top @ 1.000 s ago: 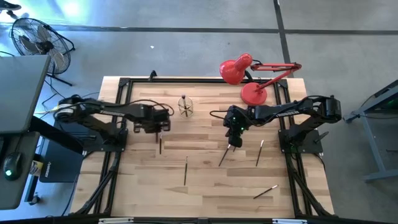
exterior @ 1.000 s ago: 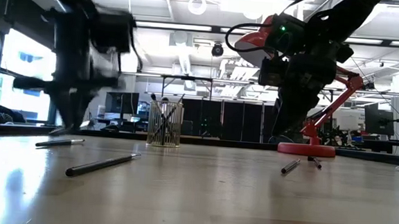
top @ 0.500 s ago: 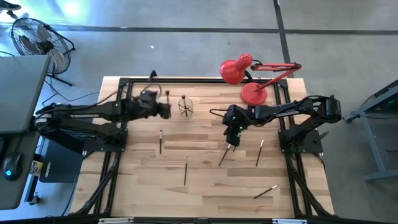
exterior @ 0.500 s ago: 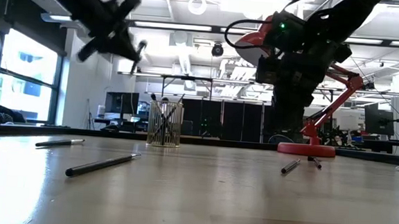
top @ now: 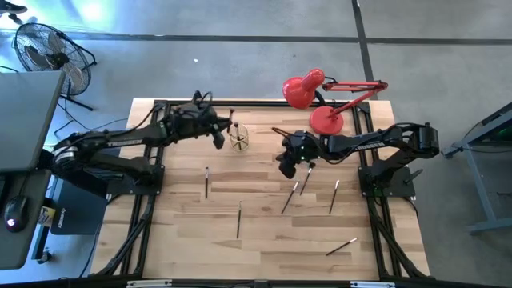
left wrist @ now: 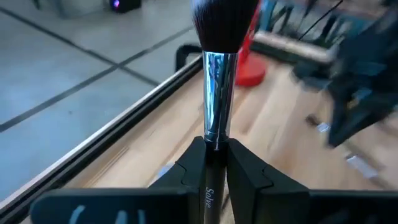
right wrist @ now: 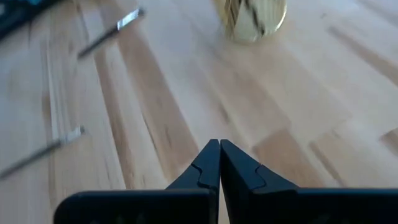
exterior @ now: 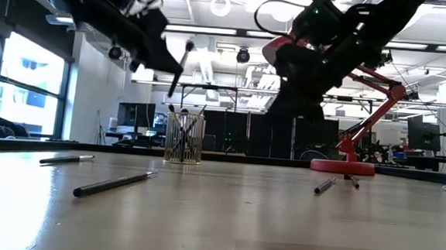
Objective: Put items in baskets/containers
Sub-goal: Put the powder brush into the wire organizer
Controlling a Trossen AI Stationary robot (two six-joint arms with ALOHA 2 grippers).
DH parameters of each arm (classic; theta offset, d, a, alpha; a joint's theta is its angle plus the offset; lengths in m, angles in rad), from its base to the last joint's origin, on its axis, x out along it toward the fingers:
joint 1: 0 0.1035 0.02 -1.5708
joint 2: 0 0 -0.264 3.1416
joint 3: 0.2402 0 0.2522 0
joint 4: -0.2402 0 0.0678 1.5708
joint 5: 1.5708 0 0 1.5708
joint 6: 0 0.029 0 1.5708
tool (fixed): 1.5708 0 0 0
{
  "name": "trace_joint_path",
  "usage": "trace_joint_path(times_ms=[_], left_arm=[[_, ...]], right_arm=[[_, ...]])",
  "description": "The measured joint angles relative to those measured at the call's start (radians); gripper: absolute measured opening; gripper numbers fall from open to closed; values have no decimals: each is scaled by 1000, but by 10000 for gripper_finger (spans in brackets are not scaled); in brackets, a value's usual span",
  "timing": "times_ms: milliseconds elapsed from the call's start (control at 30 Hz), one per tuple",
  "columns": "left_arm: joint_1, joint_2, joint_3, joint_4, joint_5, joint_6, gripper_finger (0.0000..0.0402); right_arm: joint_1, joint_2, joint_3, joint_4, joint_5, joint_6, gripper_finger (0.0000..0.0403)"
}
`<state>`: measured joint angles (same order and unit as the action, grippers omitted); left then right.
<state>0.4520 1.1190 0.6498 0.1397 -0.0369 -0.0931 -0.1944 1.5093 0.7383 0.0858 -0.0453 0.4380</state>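
Note:
My left gripper (top: 222,133) is up in the air just left of the clear yellowish cup (top: 238,138) and is shut on a dark brush (exterior: 181,65) that slants over the cup (exterior: 184,138). The cup stands on the table and holds several brushes. My right gripper (top: 286,166) hovers shut and empty right of the cup, which its wrist view shows ahead (right wrist: 252,17). More brushes lie flat on the table (top: 206,182), (top: 238,218), (top: 289,200), (top: 334,196), (top: 342,246). My left gripper pinches the brush's dark handle (left wrist: 213,163) between its two fingers (left wrist: 191,169), just below the silvery ferrule (left wrist: 217,93). The bristle head (left wrist: 222,18) sticks out beyond the fingertips. The brush is lifted clear of the table and tilted, above the cup's left side.
A red desk lamp stands with its round base (top: 326,121) at the far right of the table, its head (top: 302,90) over the far edge. A black frame (top: 160,104) runs round the wooden top. Bare wood lies along the near edge.
My left gripper has risen from the table near the left brush and swung toward the far edge and right, up beside the cup, tipping over with a brush in its fingers. My right gripper has risen a little and drawn back toward the cup, away from the middle brushes.

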Motion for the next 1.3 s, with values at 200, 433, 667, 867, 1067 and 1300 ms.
trace_joint_path(times_ms=[200, 433, 667, 867, 1067, 1300], left_arm=[[154, 118, 0, 208, 311, 116, 33], [340, 207, -29, 345, 669, 157, 33], [379, 284, -132, 608, 835, 133, 33], [379, 350, -146, 697, 886, 116, 33], [379, 407, -146, 702, 859, 122, 43], [379, 411, -146, 699, 805, 122, 90]], right_arm=[[-2, 0, 0, 76, 73, 83, 2], [-2, 0, 0, 94, 118, 203, 2], [-2, 0, 0, 119, 175, 277, 2], [-2, 0, 0, 130, 199, 320, 2], [-1, 0, 0, 157, 197, 350, 1], [-1, 0, 0, 173, 194, 372, 1]])
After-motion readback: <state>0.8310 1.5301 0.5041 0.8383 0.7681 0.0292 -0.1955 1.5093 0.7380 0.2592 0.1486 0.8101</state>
